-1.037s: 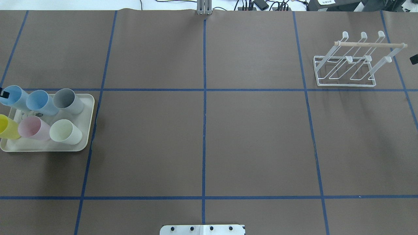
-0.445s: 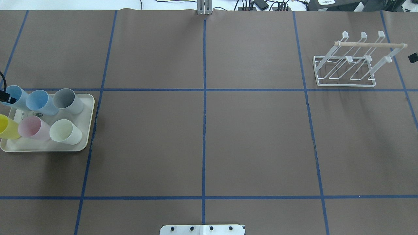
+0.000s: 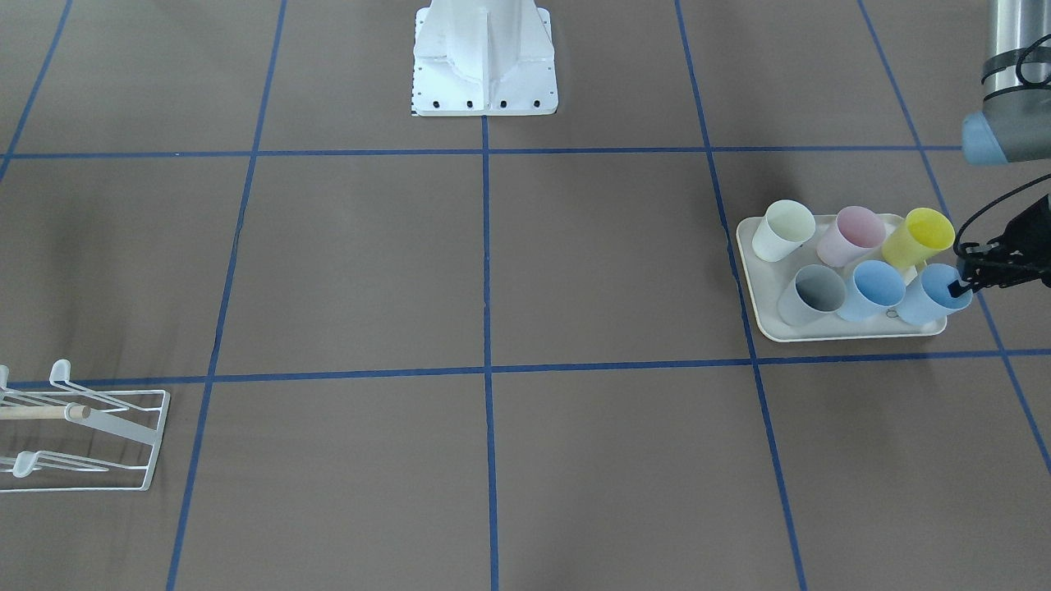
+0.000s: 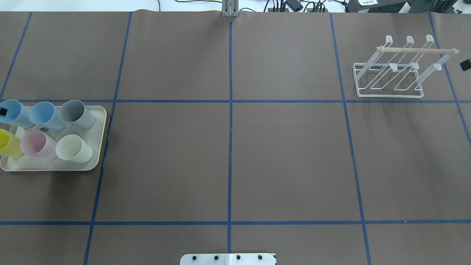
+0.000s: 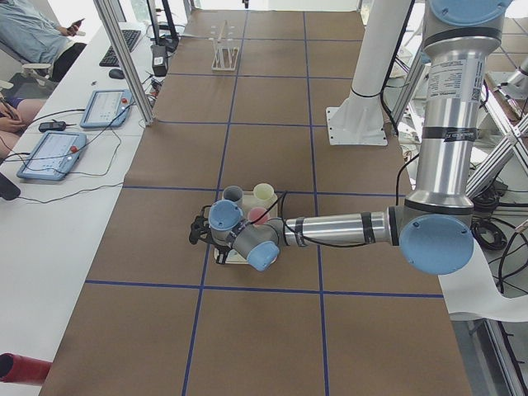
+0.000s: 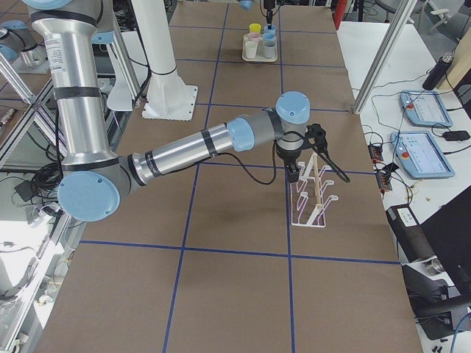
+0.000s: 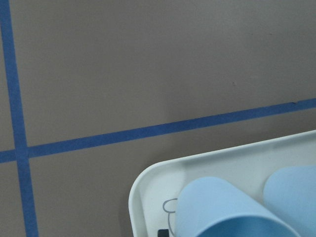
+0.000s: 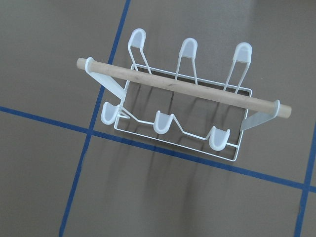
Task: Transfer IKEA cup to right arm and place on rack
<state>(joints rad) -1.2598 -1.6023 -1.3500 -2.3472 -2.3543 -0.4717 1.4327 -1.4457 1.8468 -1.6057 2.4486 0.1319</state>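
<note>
The blue IKEA cup (image 3: 924, 305) sits at the outer end of the cream tray (image 3: 759, 308), beside five other cups (image 3: 854, 234). The left gripper (image 3: 961, 279) is at its mouth, but I cannot tell how wide its fingers are. Farther away, the right gripper (image 6: 294, 174) hangs just beside the white rack (image 8: 185, 86), and its fingers are wide open.

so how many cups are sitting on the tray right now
6, all on the cream tray. Back row: outer blue cup, inner blue cup, grey cup. Front row: yellow cup, pink cup, off-white cup. None looks hidden.
</note>
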